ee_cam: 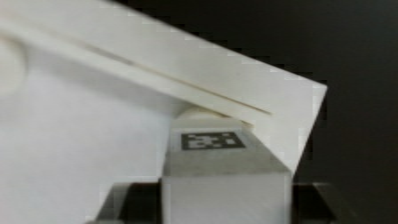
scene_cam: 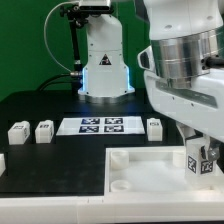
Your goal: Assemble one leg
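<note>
jaws (ee_cam: 214, 190) clamped on the leg (ee_cam: 217, 150).

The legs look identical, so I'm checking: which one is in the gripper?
The leg at the exterior view's right, over the tabletop piece; the others stand free.

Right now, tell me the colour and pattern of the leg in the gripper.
White leg with a black-and-white square marker tag, seen best in the wrist view.
</note>
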Tool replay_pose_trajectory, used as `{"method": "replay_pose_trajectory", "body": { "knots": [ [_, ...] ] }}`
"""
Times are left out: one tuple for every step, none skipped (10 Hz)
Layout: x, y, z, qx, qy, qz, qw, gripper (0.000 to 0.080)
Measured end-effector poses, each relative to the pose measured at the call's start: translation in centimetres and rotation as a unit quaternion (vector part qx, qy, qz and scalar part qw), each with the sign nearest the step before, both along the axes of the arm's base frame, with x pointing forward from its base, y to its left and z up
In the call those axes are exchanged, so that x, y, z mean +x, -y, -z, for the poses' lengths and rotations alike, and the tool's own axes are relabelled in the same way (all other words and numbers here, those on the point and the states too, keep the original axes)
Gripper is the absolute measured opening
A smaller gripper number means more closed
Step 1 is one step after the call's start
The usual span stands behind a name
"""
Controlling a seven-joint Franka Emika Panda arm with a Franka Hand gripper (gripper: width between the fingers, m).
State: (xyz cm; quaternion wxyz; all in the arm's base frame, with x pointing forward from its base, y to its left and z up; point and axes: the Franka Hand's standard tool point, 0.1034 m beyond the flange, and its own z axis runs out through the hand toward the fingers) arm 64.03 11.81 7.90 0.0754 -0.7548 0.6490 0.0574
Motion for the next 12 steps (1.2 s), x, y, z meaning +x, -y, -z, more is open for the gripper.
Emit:
{"method": "replay_pose_trajectory", "body": {
  "knots": [
    [0.0, -0.2, 0.0, 0.007, -0.010, 0.055, 0.998, 0.0297],
    [0.0, -0.4, 0.0, 0.013, -0.023, 0.121, 0.992, 0.0296],
    [0.0, -0.4, 0.2, 0.012, -0.030, 0.167, 0.985, 0.0296],
    [0.0, -0.3, 0.2, 0.012, -0.033, 0.185, 0.982, 0.0297],
    [0.0, -0.3, 0.2, 0.012, -0.033, 0.185, 0.982, 0.0297],
    [0.0, -0.3, 0.2, 0.011, -0.030, 0.171, 0.985, 0.0297],
    [0.0, -0.3, 0.3, 0.010, -0.025, 0.143, 0.989, 0.0418],
    [-0.5, -0.4, 0.7, 0.006, -0.018, 0.100, 0.995, 0.0551],
    [-0.8, -0.6, 1.0, 0.000, -0.009, 0.033, 0.999, 0.0551],
    [-1.1, -0.8, 0.9, -0.015, -0.003, -0.078, 0.997, 0.0630],
    [-1.0, -0.7, 0.9, -0.015, 0.007, -0.121, 0.993, 0.0644],
    [-1.0, -0.5, 1.0, -0.015, 0.015, -0.170, 0.985, 0.0644]
  ]
}}
